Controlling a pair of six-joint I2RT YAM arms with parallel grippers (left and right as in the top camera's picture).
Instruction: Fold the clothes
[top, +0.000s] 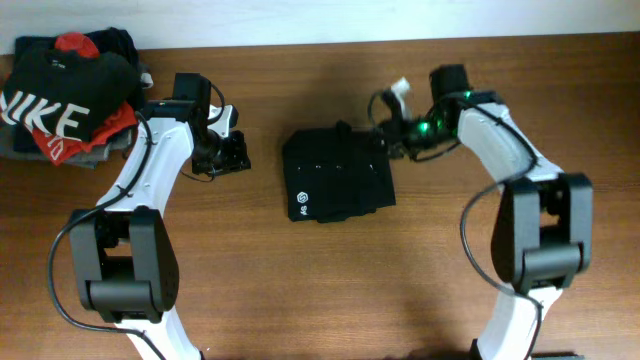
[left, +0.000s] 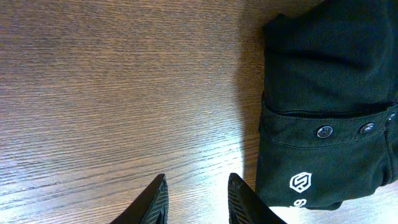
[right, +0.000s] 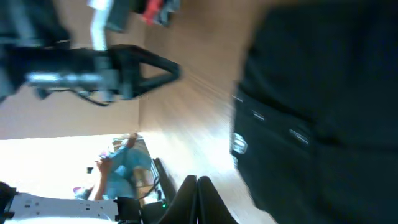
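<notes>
The clothes are one black T-shirt (top: 338, 175), folded into a compact rectangle at the table's middle, with a small white logo (top: 300, 198) on its near left corner. In the left wrist view the shirt (left: 329, 106) fills the right side, its logo (left: 301, 182) just right of my fingers. My left gripper (left: 198, 196) is open over bare wood with nothing between its fingers; from overhead the left gripper (top: 240, 153) is left of the shirt, apart from it. My right gripper (right: 198, 190) is shut and empty; overhead, the right gripper (top: 385, 135) is at the shirt's far right corner.
A pile of other garments (top: 65, 95), with a black shirt bearing large white letters on top and red and grey ones under it, lies at the table's far left corner. Bare wooden tabletop (top: 300, 290) stretches in front of the shirt.
</notes>
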